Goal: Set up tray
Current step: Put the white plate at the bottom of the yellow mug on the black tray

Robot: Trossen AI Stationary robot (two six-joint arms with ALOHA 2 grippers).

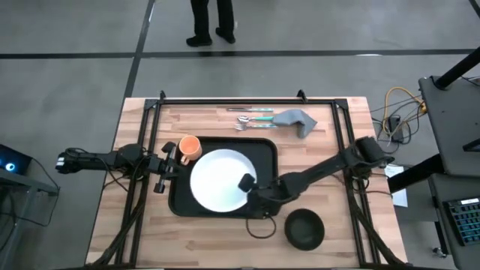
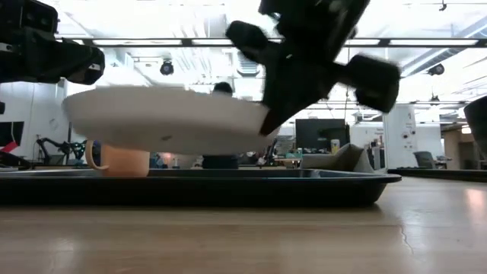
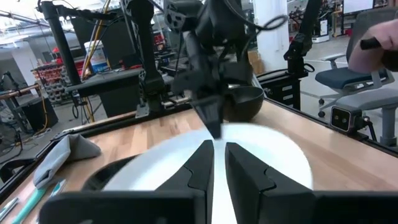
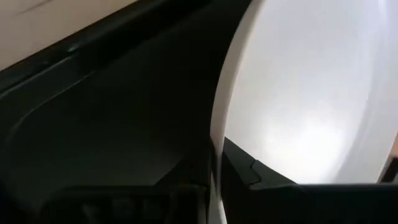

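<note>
The right gripper (image 1: 250,185) pinches the near-right rim of the white plate (image 1: 217,180), its fingers closed on the edge, as the right wrist view shows the rim running straight between them. The low view shows the plate (image 2: 163,118) held clear above the tray (image 2: 190,185), roughly level, with a gap of air beneath it. So the tray lies directly under the jaws: the black tray (image 1: 264,150) sits in the middle of the table with its long axis running left to right across it, and from above the plate hangs over its centre, inside the rim on all sides. The coming move looks to be a straight lowering, with little sideways correction needed. The orange cup (image 1: 189,146) stands at the tray's far-left corner, just beside the plate; whether the two touch is hard to tell from above. The left gripper (image 1: 163,166) waits at the tray's left edge, its fingers narrow and holding nothing, pointing toward the plate (image 3: 217,168). The dark bowl (image 1: 304,228) rests on the table off the tray's near-right corner.
</note>
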